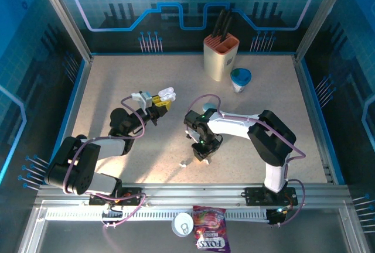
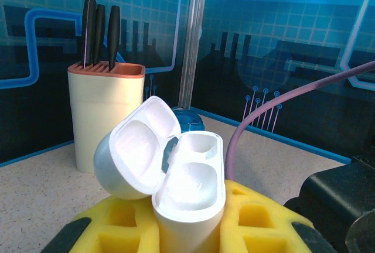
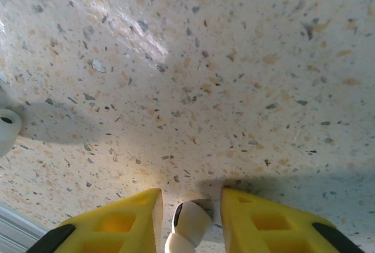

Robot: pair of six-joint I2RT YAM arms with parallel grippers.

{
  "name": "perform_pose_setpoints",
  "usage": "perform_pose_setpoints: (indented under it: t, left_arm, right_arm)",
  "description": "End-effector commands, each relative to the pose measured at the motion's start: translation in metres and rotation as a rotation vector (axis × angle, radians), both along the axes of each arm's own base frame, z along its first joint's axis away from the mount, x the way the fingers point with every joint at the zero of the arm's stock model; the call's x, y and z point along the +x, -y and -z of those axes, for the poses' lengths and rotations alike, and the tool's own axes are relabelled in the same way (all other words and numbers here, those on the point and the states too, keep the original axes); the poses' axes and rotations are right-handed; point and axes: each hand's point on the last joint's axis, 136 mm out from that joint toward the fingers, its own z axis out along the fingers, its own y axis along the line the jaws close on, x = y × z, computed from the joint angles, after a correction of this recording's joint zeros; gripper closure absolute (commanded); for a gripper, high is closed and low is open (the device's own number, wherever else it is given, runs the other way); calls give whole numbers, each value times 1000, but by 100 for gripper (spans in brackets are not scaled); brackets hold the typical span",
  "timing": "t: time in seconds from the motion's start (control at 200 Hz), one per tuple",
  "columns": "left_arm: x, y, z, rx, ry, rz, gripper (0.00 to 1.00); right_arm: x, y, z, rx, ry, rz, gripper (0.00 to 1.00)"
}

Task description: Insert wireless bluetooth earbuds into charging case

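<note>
Left hand (image 1: 159,104), left of centre in the top view, is clamped shut on the charging case (image 2: 190,194). In the left wrist view the case stands upright between the yellow fingers (image 2: 117,226), with its lid (image 2: 140,147) swung open and tilted left. Both wells look empty to me.

Right hand (image 1: 202,150) is centre frame, low over the desk (image 1: 117,77). In the right wrist view, bottom centre, a white earbud (image 3: 188,224) sits between its fingers. The hand is narrowed around it with slim gaps either side, and I can't tell if it's actually gripped.

A loose earbud (image 1: 184,163) lies on the desk just lower left of that hand.

Knife block (image 1: 221,51) and blue-lidded cup (image 1: 240,79) are at upper centre, well apart from both hands.
</note>
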Motion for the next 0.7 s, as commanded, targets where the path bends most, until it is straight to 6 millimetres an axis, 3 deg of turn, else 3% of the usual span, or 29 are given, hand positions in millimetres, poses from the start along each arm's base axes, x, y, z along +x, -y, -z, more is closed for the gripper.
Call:
perform_pose_setpoints:
  t: [0.0,0.195,0.485,0.695]
  left_arm:
    - [0,-4,-7,-3,38,-11,93]
    - [0,-4,-7,-7,37,-9,93]
    - [0,-3,-6,-8,32,-3,93]
    - [-6,4,0,-2,0,52,93]
  right_arm:
    - [-9,0,-8,-16,-17,-13,67]
    - [-12,4,-5,-42,-21,-5,67]
    - [-5,2,-4,-33,10,8,79]
    - [25,-9,-42,153,191,43,79]
